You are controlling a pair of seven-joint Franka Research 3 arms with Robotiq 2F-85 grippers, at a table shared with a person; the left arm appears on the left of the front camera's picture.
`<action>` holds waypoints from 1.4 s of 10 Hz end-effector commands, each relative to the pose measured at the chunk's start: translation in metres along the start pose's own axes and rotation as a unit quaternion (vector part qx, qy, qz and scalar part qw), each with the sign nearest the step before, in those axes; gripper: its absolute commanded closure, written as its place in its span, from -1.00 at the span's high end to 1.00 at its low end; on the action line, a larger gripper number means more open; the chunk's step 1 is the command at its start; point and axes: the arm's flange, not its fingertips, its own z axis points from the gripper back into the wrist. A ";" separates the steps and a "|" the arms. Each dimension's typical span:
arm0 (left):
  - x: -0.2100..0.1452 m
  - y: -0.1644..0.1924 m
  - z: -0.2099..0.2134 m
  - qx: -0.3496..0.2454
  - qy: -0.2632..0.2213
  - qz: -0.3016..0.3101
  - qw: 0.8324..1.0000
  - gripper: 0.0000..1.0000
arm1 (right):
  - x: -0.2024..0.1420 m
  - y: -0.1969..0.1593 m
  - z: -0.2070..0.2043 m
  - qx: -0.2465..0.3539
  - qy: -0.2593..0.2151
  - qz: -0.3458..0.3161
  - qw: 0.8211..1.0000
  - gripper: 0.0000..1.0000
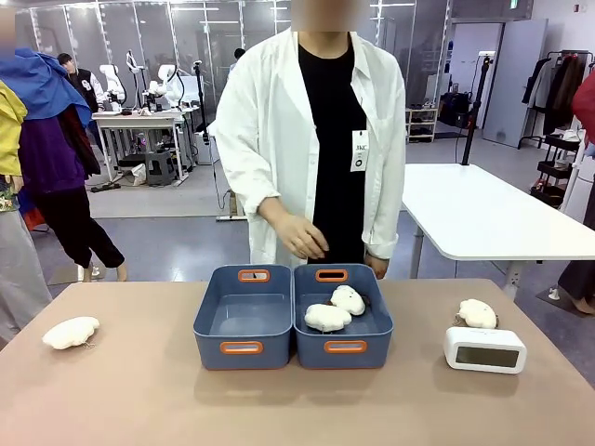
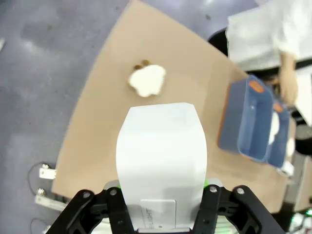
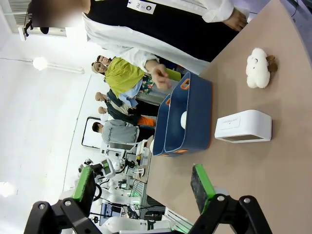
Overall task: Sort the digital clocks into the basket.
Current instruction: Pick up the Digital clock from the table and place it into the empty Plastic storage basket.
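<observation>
So, a clock (image 2: 161, 156) is pinched only at its end by the left gripper (image 2: 162, 189) (the right gripper (image 3: 144, 187) is spread empty), so it could get levered loose mid-carry.

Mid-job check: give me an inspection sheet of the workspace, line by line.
Surface: tan table, flat.
Job's things: held clock in the left pincer; second clock on the table at the robot's right; left basket empty; right basket holds two plush clouds.
Clutter: left plush on the table's left side; right plush behind the second clock.
Pincers: left pincer shut on the held clock; right pincer open, holding nothing.
Cables: nothing seen on the table.
Surroundings: person in a white coat at the far side, hand above the baskets; white table behind.
</observation>
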 end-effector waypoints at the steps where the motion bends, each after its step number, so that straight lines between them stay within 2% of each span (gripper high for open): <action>1: -0.016 -0.102 -0.017 0.042 -0.006 -0.071 0.997 0.02 | -0.002 0.003 0.003 -0.001 0.005 0.006 1.000 1.00; 4: -0.048 -0.209 -0.061 0.053 0.027 -0.177 0.982 0.02 | -0.002 0.003 0.003 -0.001 0.005 0.006 1.000 1.00; 6: -0.070 -0.266 -0.099 0.028 0.039 -0.251 0.967 0.02 | -0.002 0.003 0.003 -0.001 0.005 0.006 1.000 1.00; 8: -0.084 -0.306 -0.131 0.029 0.058 -0.278 0.958 0.02 | -0.002 0.003 0.003 -0.001 0.005 0.006 1.000 1.00; 10: -0.088 -0.320 -0.136 0.026 0.034 -0.273 0.961 0.02 | -0.002 0.003 0.003 -0.001 0.005 0.006 1.000 1.00; 11: -0.096 -0.308 -0.141 0.024 0.069 -0.288 0.955 0.02 | -0.002 0.003 0.003 -0.001 0.005 0.006 1.000 1.00; 14: -0.096 -0.308 -0.141 0.024 0.069 -0.288 0.955 0.02 | -0.002 0.003 0.003 -0.001 0.005 0.006 1.000 1.00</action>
